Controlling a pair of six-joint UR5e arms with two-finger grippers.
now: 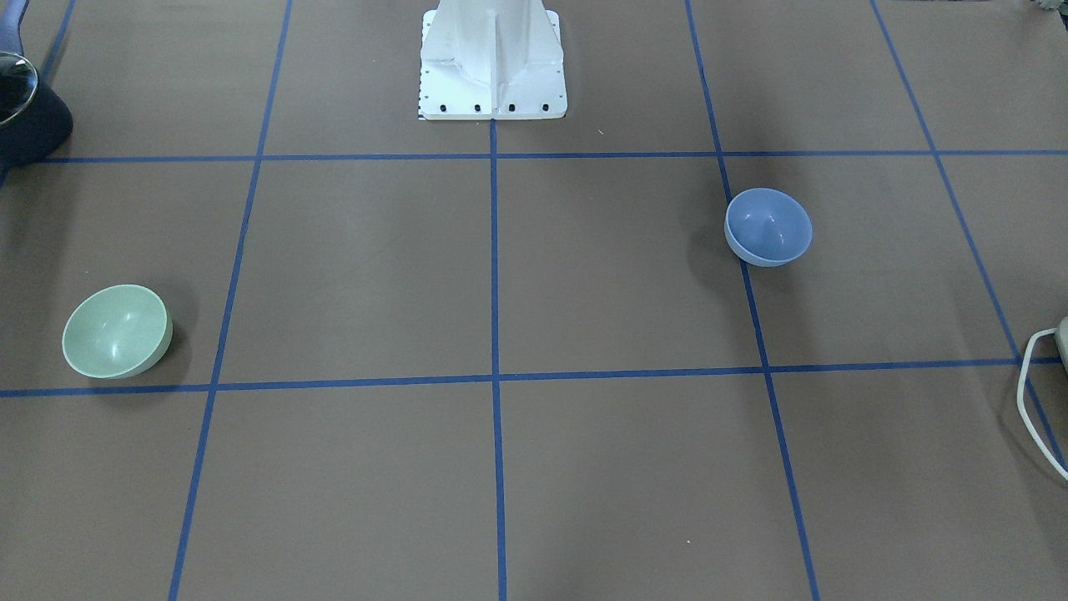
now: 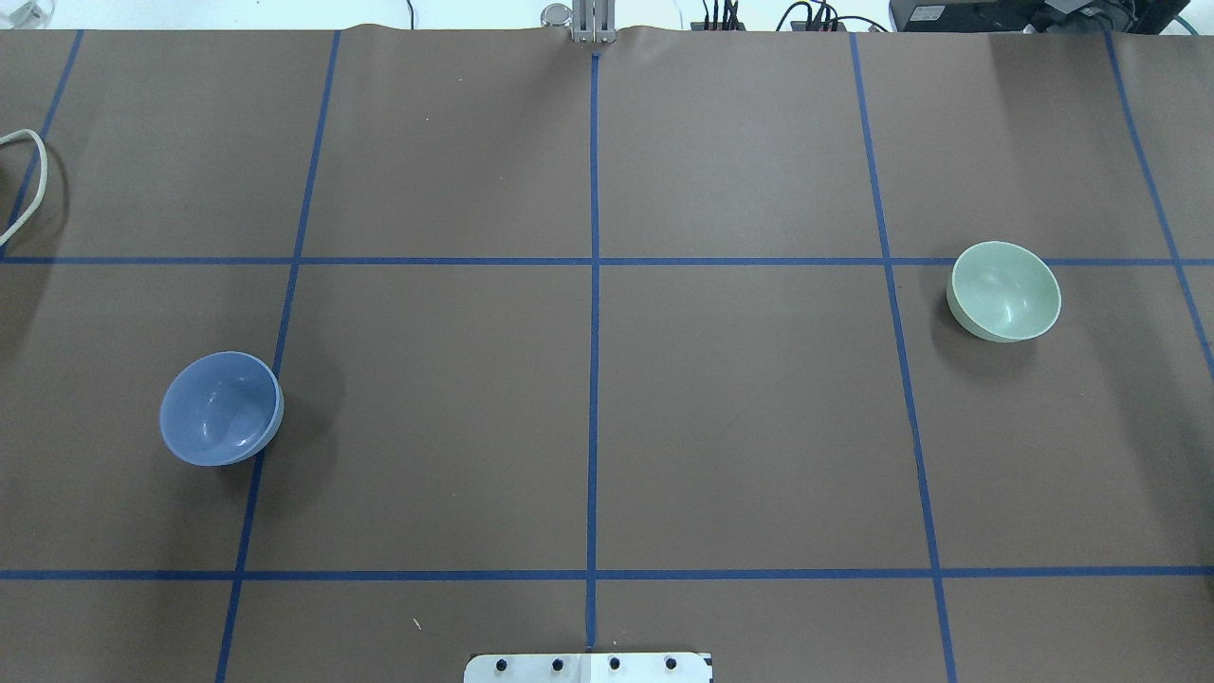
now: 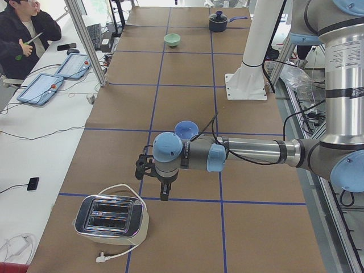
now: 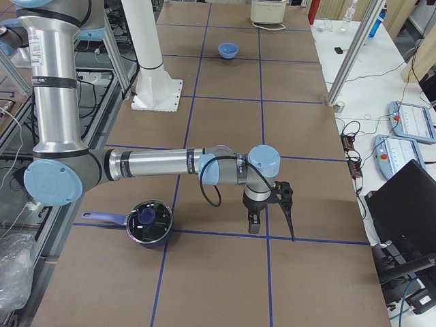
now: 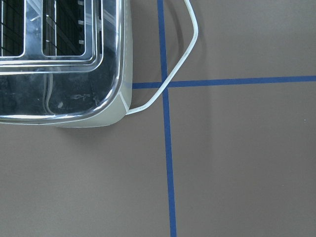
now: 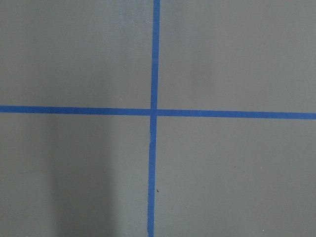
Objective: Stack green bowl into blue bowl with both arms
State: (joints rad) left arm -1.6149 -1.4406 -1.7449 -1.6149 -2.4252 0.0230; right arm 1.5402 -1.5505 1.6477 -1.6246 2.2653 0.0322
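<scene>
The green bowl (image 1: 117, 331) stands upright on the brown table, at the right in the overhead view (image 2: 1005, 290) and far off in the exterior left view (image 3: 172, 39). The blue bowl (image 1: 768, 227) stands upright at the overhead view's left (image 2: 221, 408), partly behind the left arm in the exterior left view (image 3: 186, 128). Both bowls are empty and far apart. The left gripper (image 3: 153, 182) hangs over the table near the toaster, and the right gripper (image 4: 272, 231) hangs near the pot. Neither is near a bowl. I cannot tell whether they are open or shut.
A chrome toaster (image 3: 111, 219) with a white cord (image 5: 182, 59) sits at the table's left end. A dark pot (image 4: 148, 221) sits at the right end. The white pedestal (image 1: 492, 63) stands at the robot's side. Blue tape lines grid the table.
</scene>
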